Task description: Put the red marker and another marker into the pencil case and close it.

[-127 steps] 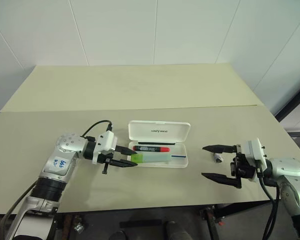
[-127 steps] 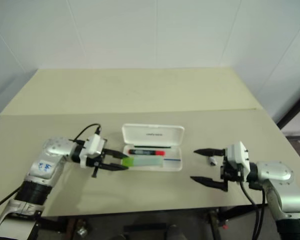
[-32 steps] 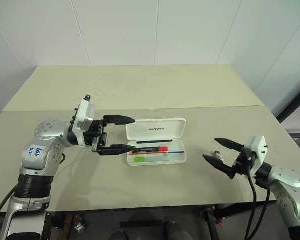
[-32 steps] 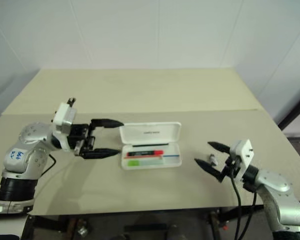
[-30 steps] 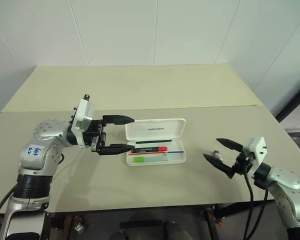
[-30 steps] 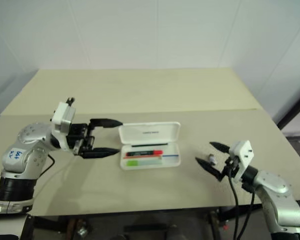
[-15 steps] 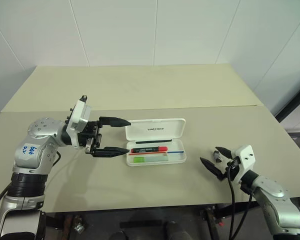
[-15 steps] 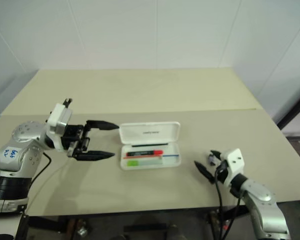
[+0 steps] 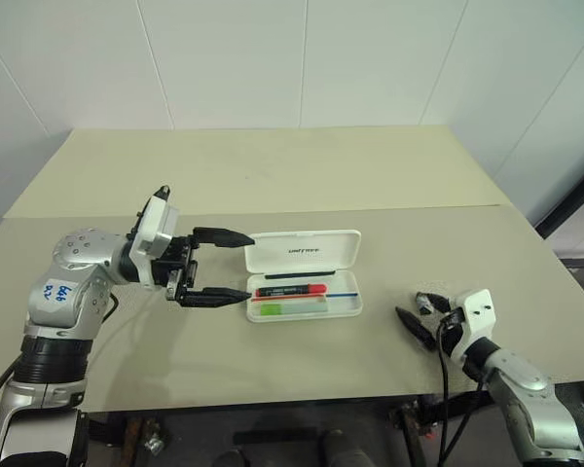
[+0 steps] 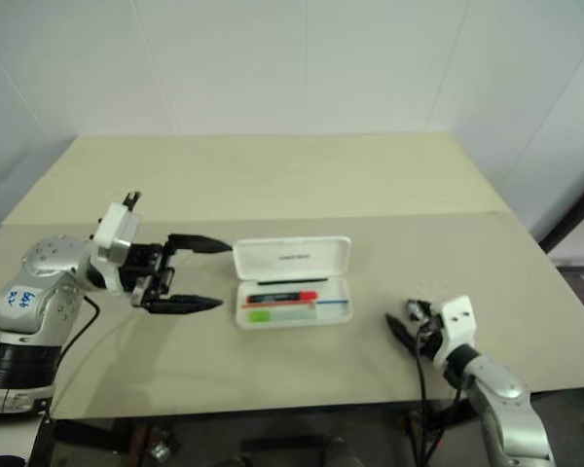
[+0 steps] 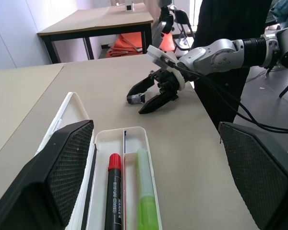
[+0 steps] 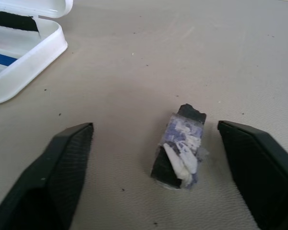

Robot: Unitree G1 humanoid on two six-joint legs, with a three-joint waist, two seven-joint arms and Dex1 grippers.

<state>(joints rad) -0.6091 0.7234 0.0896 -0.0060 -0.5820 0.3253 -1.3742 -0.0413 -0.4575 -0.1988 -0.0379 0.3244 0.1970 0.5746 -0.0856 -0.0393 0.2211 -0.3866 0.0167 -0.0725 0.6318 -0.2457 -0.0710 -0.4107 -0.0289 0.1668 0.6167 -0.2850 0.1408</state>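
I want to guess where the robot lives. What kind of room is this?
Probably a lab or workshop: plain white walls, a bare beige table, and another table on black legs beyond it.

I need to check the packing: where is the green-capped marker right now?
In the left eye view the green-capped marker lies inside the open pencil case, in its front section, just in front of the red marker.

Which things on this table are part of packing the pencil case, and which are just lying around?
Part of the job:
- pencil case, lid open
- red marker, in the case
- green-capped marker, in the case

Lying about:
- small grey stubby object, on the table between the right tool's fingers
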